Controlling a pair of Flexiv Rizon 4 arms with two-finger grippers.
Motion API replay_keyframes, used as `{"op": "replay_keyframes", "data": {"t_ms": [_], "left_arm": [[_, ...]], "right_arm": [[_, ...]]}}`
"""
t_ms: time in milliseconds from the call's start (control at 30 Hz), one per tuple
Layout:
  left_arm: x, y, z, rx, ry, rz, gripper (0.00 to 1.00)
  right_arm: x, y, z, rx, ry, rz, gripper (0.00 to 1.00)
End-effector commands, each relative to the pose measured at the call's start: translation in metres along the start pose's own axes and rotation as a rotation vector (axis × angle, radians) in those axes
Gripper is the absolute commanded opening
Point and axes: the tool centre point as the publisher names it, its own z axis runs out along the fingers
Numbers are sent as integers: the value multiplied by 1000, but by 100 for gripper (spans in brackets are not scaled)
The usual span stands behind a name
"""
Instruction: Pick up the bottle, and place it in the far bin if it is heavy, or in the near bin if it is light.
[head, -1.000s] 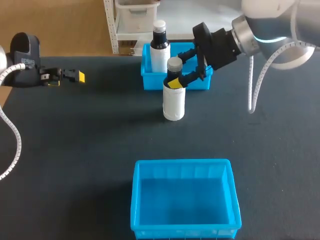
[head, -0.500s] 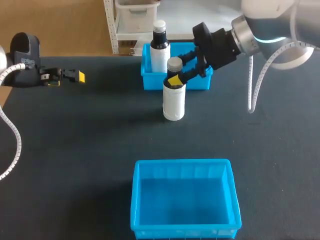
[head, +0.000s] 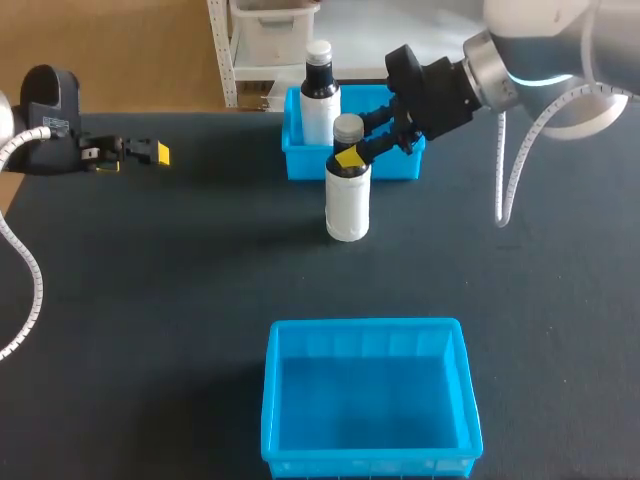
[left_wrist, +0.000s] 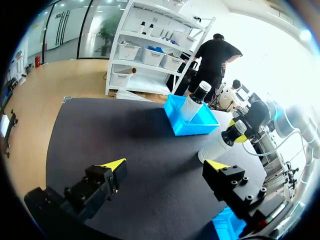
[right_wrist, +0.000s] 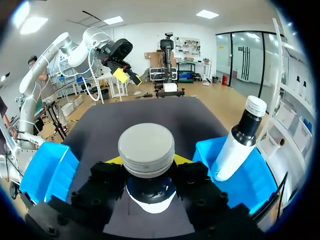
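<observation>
A white bottle (head: 348, 205) with a dark neck and grey cap stands upright on the black table, just in front of the far bin (head: 292, 150). My right gripper (head: 352, 155) comes in from the right, and its fingers press on the bottle's neck from both sides. In the right wrist view the grey cap of the bottle (right_wrist: 146, 150) sits between the fingers of that gripper (right_wrist: 146, 167). The near bin (head: 272, 400) is empty. My left gripper (head: 150, 152) rests at the far left, open and holding nothing; in its own view the left gripper (left_wrist: 165, 165) has its tips far apart.
A second white bottle (head: 320, 100) with a black neck stands in the far bin's left part; it shows beside my right gripper as bottle (right_wrist: 240, 140) in the bin (right_wrist: 250, 182). The near bin (right_wrist: 47, 170) lies at the front of the dark table.
The right gripper's fingers have drawn together onto the bottle's neck. The bottle, bins and left arm have stayed put.
</observation>
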Motion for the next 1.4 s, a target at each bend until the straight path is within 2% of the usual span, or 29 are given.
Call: {"op": "replay_keyframes", "data": {"t_ms": [33,333,900,1400], "left_arm": [[0,0,0,0,0,0,100],[0,0,0,0,0,0,100],[0,0,0,0,0,0,100],[0,0,0,0,0,0,100]], "right_arm": [[1,4,1,-2,-2,-2,0],[-5,10,-6,0,-3,-11,0],[-27,30,-57,73,16,-29,0],[-13,47,-116,177,12,27,0]]}}
